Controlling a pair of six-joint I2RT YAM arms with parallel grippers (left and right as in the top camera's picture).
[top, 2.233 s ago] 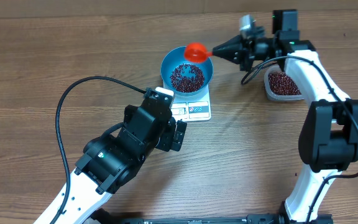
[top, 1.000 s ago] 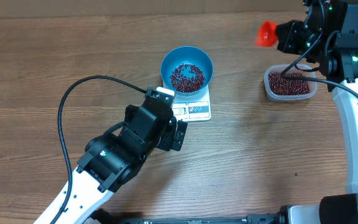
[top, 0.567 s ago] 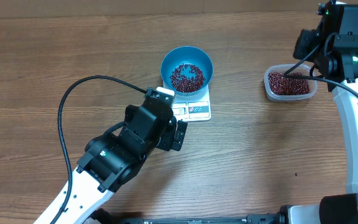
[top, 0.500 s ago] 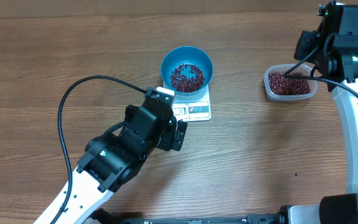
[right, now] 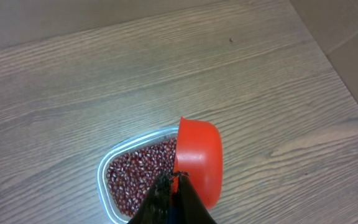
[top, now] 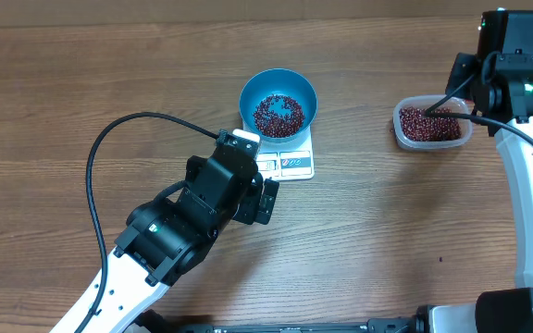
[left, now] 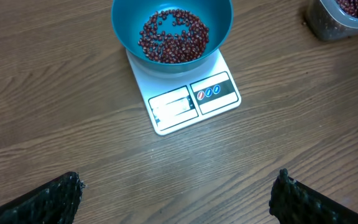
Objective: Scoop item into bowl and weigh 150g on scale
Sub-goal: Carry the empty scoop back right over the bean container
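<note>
Beans, small and dark red-maroon, lie in a loose heap inside the round blue bowl, which sits on the back half of the flat white rectangular kitchen scale. The scale's display and label panels show in front of the bowl. The heap looks the same as it did two seconds ago.

What has changed is on the right side. Two seconds ago the right arm held the red plastic scoop over the bowl's far rim. A second ago it had swung away toward the clear rounded-rectangular plastic tub. Now it hangs over the tub's far right end, and from overhead the wrist hides the scoop. The wrist view shows the right gripper clenched on the scoop's handle. The scoop is tipped on its side above the right end of the tub, which holds more beans. Whether it touches them cannot be told.

The left gripper has not moved: fingers spread wide, grasping nothing, above the wooden table in front of the scale.
</note>
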